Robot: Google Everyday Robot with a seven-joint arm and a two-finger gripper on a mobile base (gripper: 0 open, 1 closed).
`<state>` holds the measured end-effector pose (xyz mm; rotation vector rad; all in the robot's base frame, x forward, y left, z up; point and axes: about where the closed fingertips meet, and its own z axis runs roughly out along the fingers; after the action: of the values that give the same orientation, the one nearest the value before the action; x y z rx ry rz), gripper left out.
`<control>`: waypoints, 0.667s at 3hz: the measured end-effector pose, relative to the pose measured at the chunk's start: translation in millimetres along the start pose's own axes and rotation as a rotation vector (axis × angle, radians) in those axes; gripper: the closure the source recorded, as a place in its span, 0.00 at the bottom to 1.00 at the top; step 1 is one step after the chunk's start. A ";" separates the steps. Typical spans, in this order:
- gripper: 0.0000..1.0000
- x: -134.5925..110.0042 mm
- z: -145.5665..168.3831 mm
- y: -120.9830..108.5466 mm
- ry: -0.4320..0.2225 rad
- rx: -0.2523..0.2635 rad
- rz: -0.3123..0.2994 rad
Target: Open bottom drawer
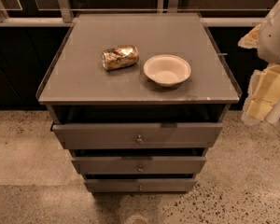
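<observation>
bottom drawer [107,185]: lowest, narrowest grey front, well below and left of the gripper [266,94] | knob [140,187]: tiny, centred | gripper: right of the cabinet [130,36], near top height; fingers apart | step, judged: reach knob, come in low, square-on, pull straight | risk: middle drawer [107,165] directly above.

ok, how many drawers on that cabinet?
3, stacked: top drawer, middle drawer, bottom drawer. None seem hidden. The gripper hangs right of the cabinet.
</observation>
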<state>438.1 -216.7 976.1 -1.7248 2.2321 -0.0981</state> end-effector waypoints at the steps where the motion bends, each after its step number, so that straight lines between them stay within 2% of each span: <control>1: 0.00 0.0 0.0 0.0 0.000 0.000 0.000; 2: 0.00 5.5 22.0 11.8 -0.027 0.001 0.028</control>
<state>432.3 -215.7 951.2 -1.6833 2.2357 -0.0693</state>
